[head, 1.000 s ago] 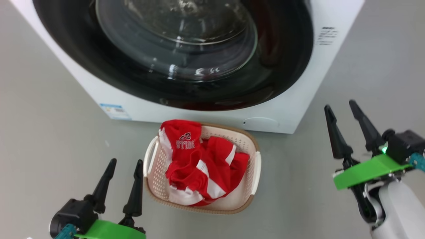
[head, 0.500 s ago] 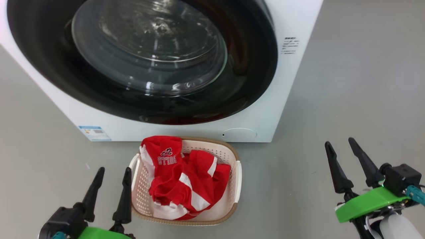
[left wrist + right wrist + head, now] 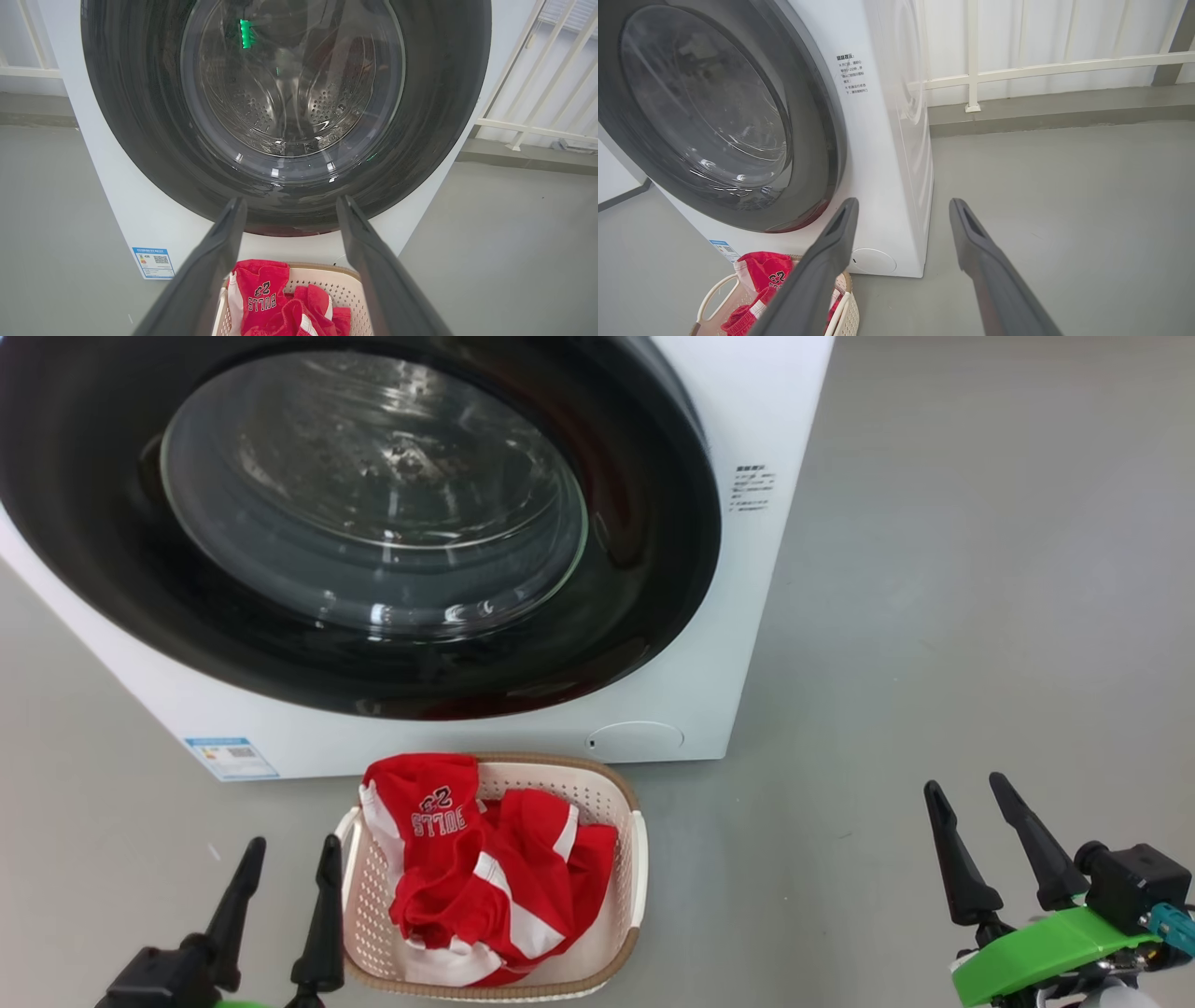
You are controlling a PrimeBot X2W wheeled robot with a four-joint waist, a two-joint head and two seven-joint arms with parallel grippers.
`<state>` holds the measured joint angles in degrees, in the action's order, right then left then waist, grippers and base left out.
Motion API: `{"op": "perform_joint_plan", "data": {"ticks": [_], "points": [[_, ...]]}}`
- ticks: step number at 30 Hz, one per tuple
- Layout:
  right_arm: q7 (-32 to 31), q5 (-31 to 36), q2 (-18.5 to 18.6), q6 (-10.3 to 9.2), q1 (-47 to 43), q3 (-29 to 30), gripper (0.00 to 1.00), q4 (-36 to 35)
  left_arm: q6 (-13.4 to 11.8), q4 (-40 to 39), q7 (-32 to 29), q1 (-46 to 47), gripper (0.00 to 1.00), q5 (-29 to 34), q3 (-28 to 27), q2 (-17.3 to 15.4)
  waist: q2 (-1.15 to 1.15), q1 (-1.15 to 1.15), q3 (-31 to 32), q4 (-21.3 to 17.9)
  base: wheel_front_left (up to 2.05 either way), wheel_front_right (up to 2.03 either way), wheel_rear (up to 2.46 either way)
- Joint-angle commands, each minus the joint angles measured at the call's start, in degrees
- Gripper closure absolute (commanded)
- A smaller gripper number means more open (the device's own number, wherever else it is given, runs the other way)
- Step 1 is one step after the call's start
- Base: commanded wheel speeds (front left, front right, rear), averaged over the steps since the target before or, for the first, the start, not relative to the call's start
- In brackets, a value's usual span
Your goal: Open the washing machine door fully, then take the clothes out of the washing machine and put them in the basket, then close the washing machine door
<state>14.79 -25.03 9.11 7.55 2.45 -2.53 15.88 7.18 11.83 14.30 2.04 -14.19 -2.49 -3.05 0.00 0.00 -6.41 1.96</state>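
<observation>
Clothes (image 3: 485, 877) in basket (image 3: 597, 784) just beside left claw (image 3: 291, 845), washing machine door (image 3: 644, 569) closed ahead, right claw (image 3: 964, 784) well apart, both claws spread wide, empty

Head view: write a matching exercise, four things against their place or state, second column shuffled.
Things:
1 door
2 clothes
3 basket
4 right gripper

Place or state:
A on the floor before the washer
B closed
C open, empty
D heaped in the basket

Pairs: 1-B, 2-D, 3-A, 4-C.
</observation>
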Motion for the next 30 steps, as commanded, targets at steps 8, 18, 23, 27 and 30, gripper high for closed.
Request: {"op": "perform_joint_plan", "data": {"ticks": [8,18,23,27,30], "points": [[0.2,0.6,0.6,-0.06,-2.2,0.0,0.00,-2.1,0.3,-0.8,0.7,-1.9,0.00,0.2,-3.4,-1.4,0.00,0.00,1.7,-1.7,0.00,0.00,0.00],[0.2,0.8,0.4,-0.06,-5.0,0.8,0.00,-2.3,0.3,-1.0,0.7,-3.7,0.00,0.9,-4.3,-1.4,0.00,0.00,3.2,-2.7,0.00,0.00,0.00],[0.2,0.8,0.3,-0.06,-5.5,1.2,0.00,-2.4,0.3,-1.6,0.7,-3.9,0.00,1.0,-4.3,-1.2,0.00,0.00,3.3,-3.0,0.00,0.00,0.00],[0.2,0.9,0.2,-0.06,-5.7,1.4,0.00,-2.5,0.3,-1.5,0.7,-4.0,0.00,1.1,-4.3,-1.1,0.00,0.00,3.4,-3.0,0.00,0.00,0.00],[0.2,0.9,0.1,-0.06,-5.8,1.6,0.00,-2.6,0.3,-1.5,0.7,-4.1,0.00,1.0,-4.3,-1.0,0.00,0.00,3.3,-3.0,0.00,0.00,0.00]]}}
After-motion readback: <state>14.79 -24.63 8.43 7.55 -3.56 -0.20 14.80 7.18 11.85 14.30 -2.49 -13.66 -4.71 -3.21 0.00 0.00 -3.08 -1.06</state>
